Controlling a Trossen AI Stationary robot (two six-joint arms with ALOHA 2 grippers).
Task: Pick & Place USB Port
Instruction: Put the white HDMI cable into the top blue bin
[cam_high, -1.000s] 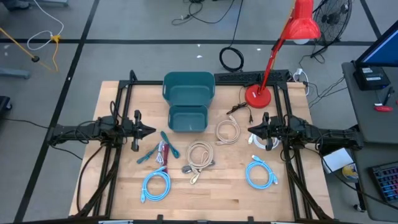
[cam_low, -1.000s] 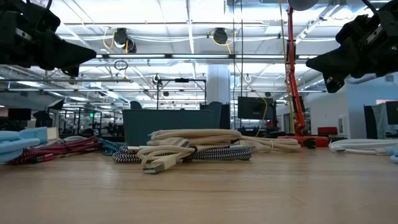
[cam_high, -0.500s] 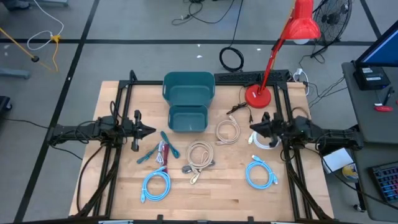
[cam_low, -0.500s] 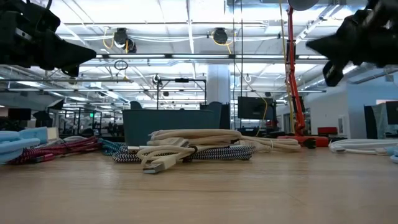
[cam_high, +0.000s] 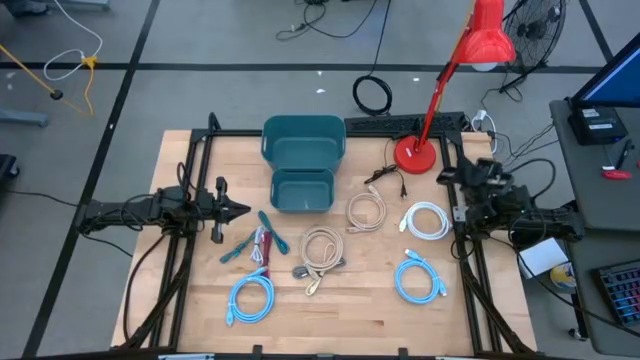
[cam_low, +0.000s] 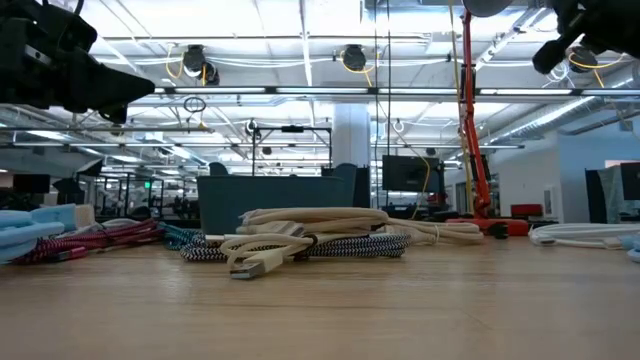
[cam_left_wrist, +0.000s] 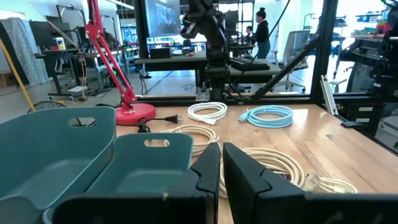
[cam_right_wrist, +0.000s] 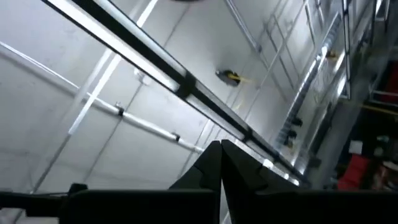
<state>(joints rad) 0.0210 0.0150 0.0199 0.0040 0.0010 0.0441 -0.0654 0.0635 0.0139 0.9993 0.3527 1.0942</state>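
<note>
Both grippers shut & empty: left gripper (cam_high: 243, 210) near bin (cam_high: 302, 166), right gripper (cam_right_wrist: 222, 163) apparently raised.

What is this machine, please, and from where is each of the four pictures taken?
It is a robot with two dark arms at a pale wooden table. One picture looks down from above, one looks level across the tabletop, and one comes from each wrist. On the table lie a teal plastic bin, coiled USB cables in beige, white and light blue, and a red desk lamp. The left gripper waits near the bin, fingers closed, holding nothing. The right gripper is raised at the table's right edge, its camera facing the ceiling, fingers also closed and empty.
</note>
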